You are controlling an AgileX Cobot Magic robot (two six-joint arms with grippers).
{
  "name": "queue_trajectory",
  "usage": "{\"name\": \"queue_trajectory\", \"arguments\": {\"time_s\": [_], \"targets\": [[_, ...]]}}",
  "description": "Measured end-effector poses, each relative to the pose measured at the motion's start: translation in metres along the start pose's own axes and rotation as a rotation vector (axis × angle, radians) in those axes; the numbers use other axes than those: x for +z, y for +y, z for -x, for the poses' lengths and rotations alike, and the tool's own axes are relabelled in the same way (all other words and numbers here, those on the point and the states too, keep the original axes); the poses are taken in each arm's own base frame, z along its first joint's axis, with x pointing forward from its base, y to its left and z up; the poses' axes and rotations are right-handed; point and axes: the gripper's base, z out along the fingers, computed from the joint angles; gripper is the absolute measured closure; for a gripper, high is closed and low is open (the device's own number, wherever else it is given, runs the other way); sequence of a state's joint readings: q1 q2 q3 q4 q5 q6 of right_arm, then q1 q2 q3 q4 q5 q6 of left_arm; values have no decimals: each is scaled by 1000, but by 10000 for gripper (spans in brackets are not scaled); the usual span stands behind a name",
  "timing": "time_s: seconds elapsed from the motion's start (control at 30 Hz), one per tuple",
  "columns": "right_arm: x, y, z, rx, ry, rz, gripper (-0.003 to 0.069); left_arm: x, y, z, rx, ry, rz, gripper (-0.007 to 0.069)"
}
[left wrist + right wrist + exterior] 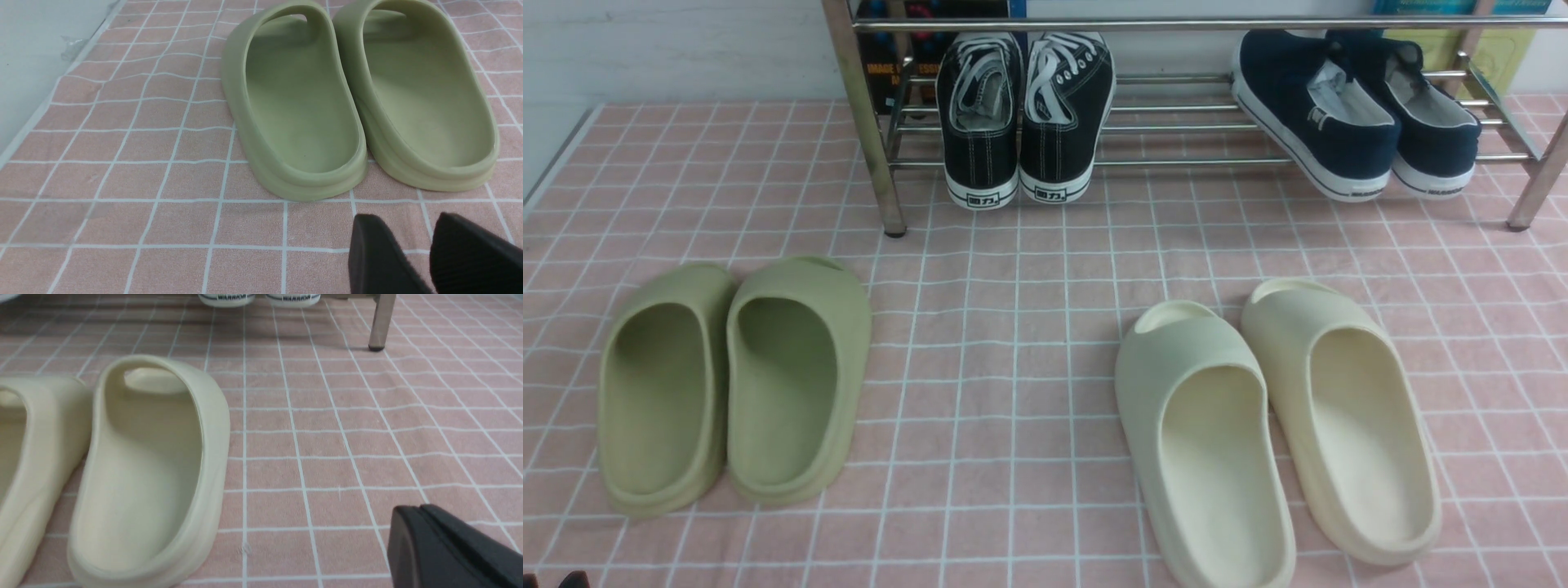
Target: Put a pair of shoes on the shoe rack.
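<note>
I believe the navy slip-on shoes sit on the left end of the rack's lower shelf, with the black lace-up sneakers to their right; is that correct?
Not quite: the sides are swapped. In the front view the navy slip-on shoes sit on the right end of the shoe rack's lower shelf, and the black lace-up sneakers stand to their left.

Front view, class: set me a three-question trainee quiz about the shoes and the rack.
1. True or false: the navy slip-on shoes rest on the shoe rack.
2. Which pair lies on the pink cloth on the robot's left? A) green slides B) cream slides C) black lace-up sneakers
3. Fill in: both the left claw and the right claw are holding ____.

Key: 1 true. 2 A. 3 nothing.
</note>
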State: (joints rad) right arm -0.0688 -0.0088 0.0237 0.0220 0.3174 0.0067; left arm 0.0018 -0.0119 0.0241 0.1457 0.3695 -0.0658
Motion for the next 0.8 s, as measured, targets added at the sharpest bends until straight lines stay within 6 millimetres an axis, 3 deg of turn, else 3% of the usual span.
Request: {"name": "queue_trajectory", "arguments": {"time_s": [0.8], "targets": [[-1, 0, -2, -6, 37, -3, 666, 0, 0, 0, 0, 0, 0, 386]]}}
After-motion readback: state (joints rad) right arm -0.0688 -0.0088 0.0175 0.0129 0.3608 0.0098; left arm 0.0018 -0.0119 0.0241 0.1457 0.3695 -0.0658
